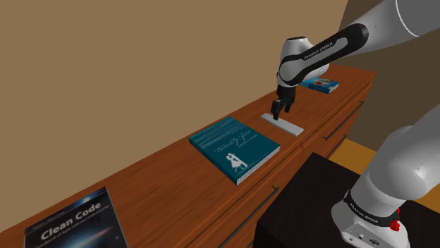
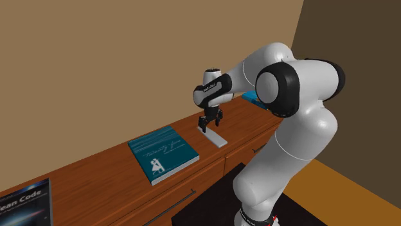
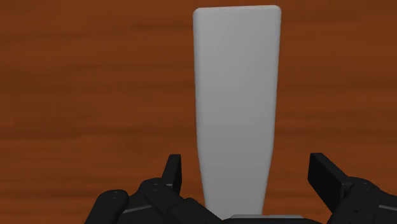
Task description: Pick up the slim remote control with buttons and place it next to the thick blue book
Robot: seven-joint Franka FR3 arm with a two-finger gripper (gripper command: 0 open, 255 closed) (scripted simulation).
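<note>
The remote (image 1: 288, 125) (image 2: 215, 137) (image 3: 235, 95) is drawn as a plain light grey slim slab, lying flat on the brown wooden sideboard (image 1: 162, 183). My black gripper (image 1: 280, 110) (image 2: 209, 125) (image 3: 247, 172) points down over the remote's end nearer the wall. It is open, with one finger on each long side of the slab and a gap on both sides. A teal book (image 1: 234, 148) (image 2: 163, 153) with white writing lies flat a short way off, on the shoulder view's left of the remote.
A smaller blue book (image 1: 319, 85) (image 2: 252, 97) lies at the sideboard's far end behind the arm. A dark "Clean Code" book (image 1: 74, 224) (image 2: 24, 204) lies at the near-left end. The wall runs along the back, and the black stand (image 1: 303, 204) is in front.
</note>
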